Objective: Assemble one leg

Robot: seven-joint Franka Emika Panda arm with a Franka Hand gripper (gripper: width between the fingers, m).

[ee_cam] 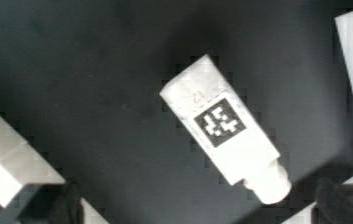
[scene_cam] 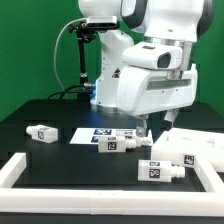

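A: Where's the leg [ee_cam: 223,125]?
B: Flat on the black table [ee_cam: 84,60], skewed, tag up, just ahead of the gripper [scene_cam: 154,126], whose fingers stand apart and empty
A: The risk?
B: Descending without turning the wrist. The fingers would likely meet the block cornerwise and nudge it away, or pinch the round end so it slips

Arm [scene_cam: 150,45] white glossy plastic, bulky rounded shells, dark grey bands at the joint seams. Wrist block boxy, white with a pale grey underside; thin pale cable [scene_cam: 63,45] runs beside the arm's rear column. Gripper [scene_cam: 153,127] small, fingers [ee_cam: 16,205] dark, blurred in wrist view
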